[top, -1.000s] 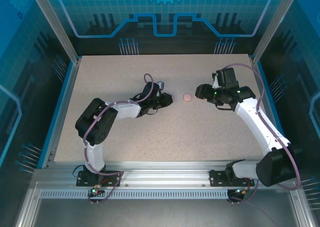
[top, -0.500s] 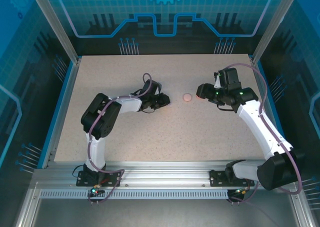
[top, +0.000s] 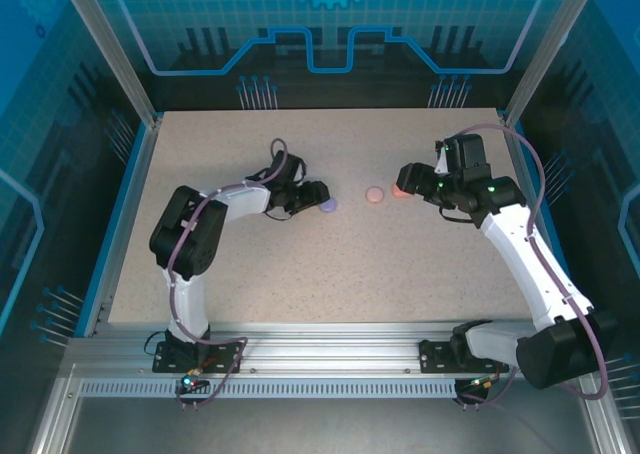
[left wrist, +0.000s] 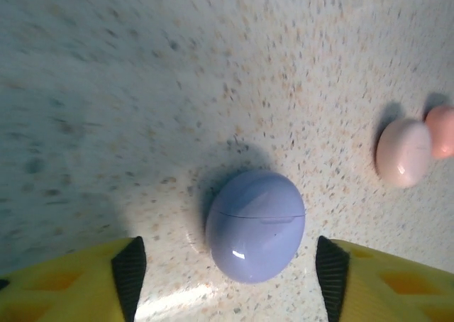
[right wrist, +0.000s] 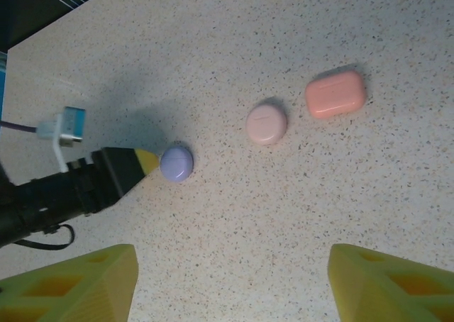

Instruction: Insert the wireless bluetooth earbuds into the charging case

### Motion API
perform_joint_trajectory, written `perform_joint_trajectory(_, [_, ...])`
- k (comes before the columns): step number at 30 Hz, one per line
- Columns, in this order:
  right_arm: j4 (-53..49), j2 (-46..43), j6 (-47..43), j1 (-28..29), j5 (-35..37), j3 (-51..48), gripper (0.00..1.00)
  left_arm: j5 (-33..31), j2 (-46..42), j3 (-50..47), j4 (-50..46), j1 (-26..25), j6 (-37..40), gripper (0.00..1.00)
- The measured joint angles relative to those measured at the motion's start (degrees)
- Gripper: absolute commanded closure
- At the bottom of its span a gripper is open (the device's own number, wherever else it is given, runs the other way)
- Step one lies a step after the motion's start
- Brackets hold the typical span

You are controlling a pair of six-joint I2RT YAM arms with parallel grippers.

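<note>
Evidently all three charging cases lie closed in a row on the table (right wrist: 298, 215): purple case (left wrist: 255, 225), pink case (left wrist: 403, 152), coral case (right wrist: 335, 93). With the lids shut, I cannot confirm that the earbuds are inside. The left gripper (top: 314, 198) is spread wide, straddling the purple case without contact. The right gripper (right wrist: 230, 283) is wide and empty. Judged complete or nearly so.

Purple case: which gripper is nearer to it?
Left. The left gripper straddles the purple case, open and not touching; the right gripper sits beyond the pink case and coral case.
</note>
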Motion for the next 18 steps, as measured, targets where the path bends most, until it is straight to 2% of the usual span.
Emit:
perform_joint_trajectory(3, [-0.39, -0.44, 0.00, -0.02, 0.90, 0.31, 0.21, -0.76, -4.24, -0.85, -1.75, 2.89, 1.90, 0.11])
perform_joint_trajectory(4, [-0.59, -0.66, -0.04, -0.07, 1.07, 0.31, 0.17, -1.07, -6.03, -1.20, -2.36, 4.15, 2.62, 0.04])
perform_joint_trajectory(5, [-0.83, -0.85, -0.13, -0.11, 1.27, 0.33, 0.16, -1.25, -7.56, -1.53, -2.78, 5.27, 3.32, 0.01])
perform_joint_trajectory(8, [-1.57, -1.31, -0.57, -0.48, 2.36, 0.39, 0.01, -2.21, -12.94, -2.64, -4.26, 8.79, 5.46, 0.01])
perform_joint_trajectory(11, [-2.69, -1.42, -0.96, -1.09, 3.89, 0.74, 0.00, -4.33, -18.97, -2.99, -6.21, 11.41, 8.79, 0.01])
perform_joint_trajectory(18, [-4.37, -1.42, -1.92, -2.91, 9.51, 2.29, 0.00, -11.52, -32.94, -3.15, -7.85, 11.43, 18.80, 0.01])
